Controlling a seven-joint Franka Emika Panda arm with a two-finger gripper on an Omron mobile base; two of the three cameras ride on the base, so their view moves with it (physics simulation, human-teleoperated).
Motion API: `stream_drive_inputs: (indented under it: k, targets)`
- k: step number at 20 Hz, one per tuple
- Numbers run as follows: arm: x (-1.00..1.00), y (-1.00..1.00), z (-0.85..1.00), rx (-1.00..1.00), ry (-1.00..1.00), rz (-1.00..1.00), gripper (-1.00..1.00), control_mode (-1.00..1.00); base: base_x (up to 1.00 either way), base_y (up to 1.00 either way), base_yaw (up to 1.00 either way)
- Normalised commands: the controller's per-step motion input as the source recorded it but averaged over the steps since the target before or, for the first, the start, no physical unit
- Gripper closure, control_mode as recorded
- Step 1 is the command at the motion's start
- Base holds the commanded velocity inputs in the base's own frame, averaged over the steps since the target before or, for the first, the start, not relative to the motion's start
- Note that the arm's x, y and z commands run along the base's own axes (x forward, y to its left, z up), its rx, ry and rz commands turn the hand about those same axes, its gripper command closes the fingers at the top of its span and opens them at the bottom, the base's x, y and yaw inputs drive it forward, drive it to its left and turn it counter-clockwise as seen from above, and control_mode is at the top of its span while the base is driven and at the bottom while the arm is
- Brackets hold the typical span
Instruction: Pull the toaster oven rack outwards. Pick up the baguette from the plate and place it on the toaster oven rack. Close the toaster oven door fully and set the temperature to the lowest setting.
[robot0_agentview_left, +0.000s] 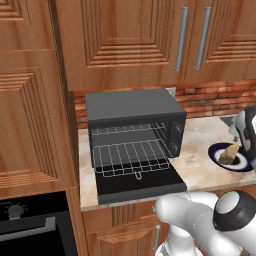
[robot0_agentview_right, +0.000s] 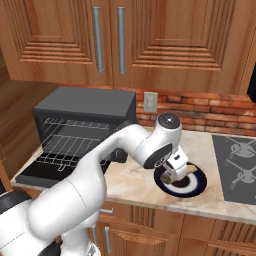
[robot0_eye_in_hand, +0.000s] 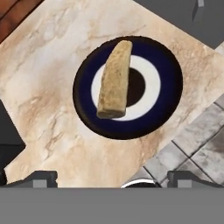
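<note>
The dark grey toaster oven stands on the counter with its black door folded down flat. Its wire rack is drawn out over the door. To the right, the golden-tan baguette lies across the plate, which has a navy rim, a white ring and a dark centre. My gripper hovers straight above the plate, open, its fingertips spread wide with nothing between them. In the right base view the hand partly hides the baguette on the plate.
A grey stovetop lies right of the plate. Behind the counter is a brick backsplash with an outlet, and wooden cabinets hang above. A built-in black oven sits low on the left. Bare marble counter separates toaster oven and plate.
</note>
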Motion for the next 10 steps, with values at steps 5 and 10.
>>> stream_drive_inputs:
  k: [5, 10]
  targets:
    - [0.27, -0.29, -0.16, 0.00, 0.00, 0.00, -1.00, -1.00, 0.00, 0.00, 0.00]
    - [0.21, -0.27, -0.16, 0.00, 0.00, 0.00, -1.00, -1.00, 0.00, 0.00, 0.00]
